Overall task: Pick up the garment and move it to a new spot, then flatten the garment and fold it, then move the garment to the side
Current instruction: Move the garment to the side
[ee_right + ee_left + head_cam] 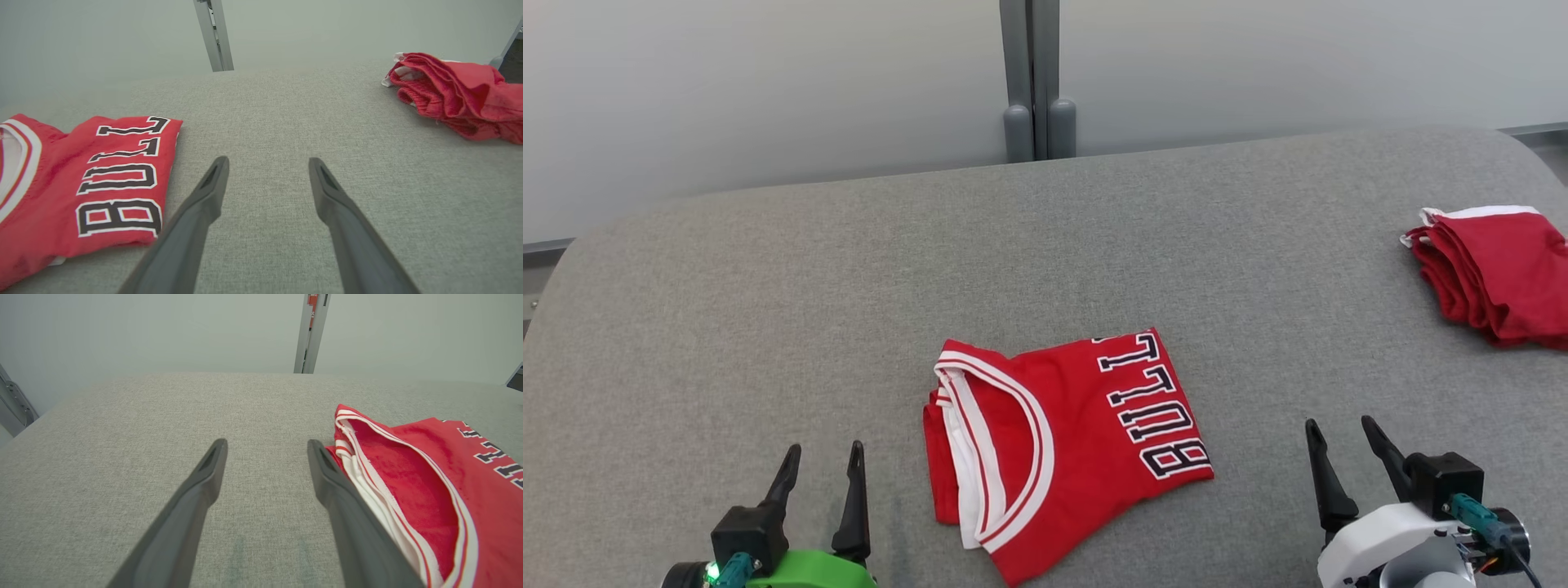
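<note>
red jersey (81, 192), black "BULL" (white-outlined)

The left pincer (825, 446) is sitting low on the left of the head view, rising from a green wrist housing (805, 569), its two dark fingers pointing forward, spread apart and gripping nothing. The right pincer (1338, 420) is sitting low on the right on a white forearm (1384, 543), fingers likewise parted and empty, leaning slightly leftward.
</note>
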